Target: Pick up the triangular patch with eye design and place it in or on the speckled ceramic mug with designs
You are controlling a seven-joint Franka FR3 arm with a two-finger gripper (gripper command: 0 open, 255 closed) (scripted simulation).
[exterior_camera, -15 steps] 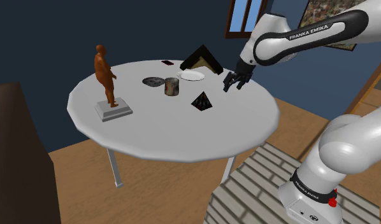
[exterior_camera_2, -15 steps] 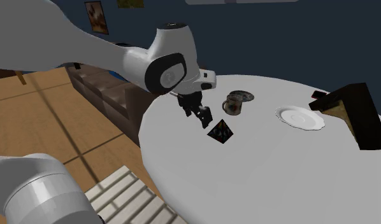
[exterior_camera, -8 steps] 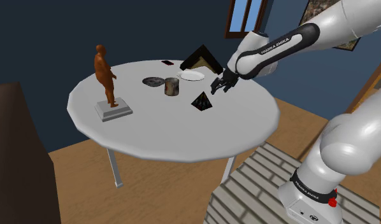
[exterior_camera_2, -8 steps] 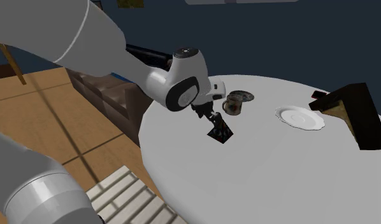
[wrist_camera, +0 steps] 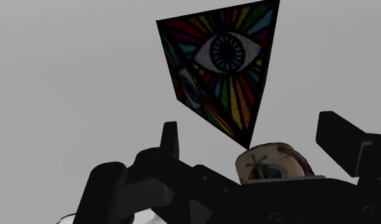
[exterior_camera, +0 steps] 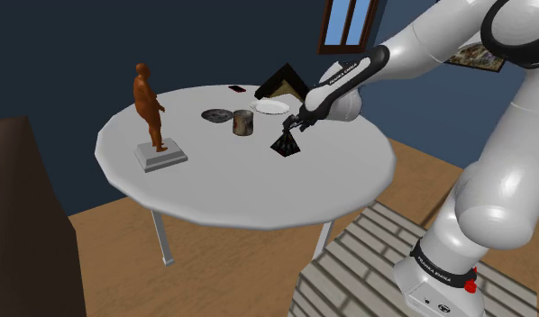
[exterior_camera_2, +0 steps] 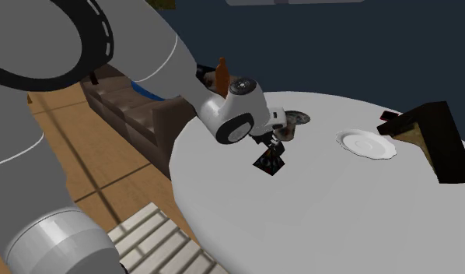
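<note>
gripper (exterior_camera: pixel 292 128) spread wide, hanging just over the patch (wrist_camera: pixel 227 70), which stands point-up mid-desk (exterior_camera: pixel 214 180). it looks light and stiff; i'd pinch near the peak, though the sloped faces may slip. mug (exterior_camera: pixel 243 122) just beyond.

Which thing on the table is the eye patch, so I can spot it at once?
On the round white table, look beside the speckled mug, towards the shoulder view's right, right at the open gripper. The patch is a dark triangle; unlike its neighbours, it bears a big eye amid rainbow-coloured rays.
</note>
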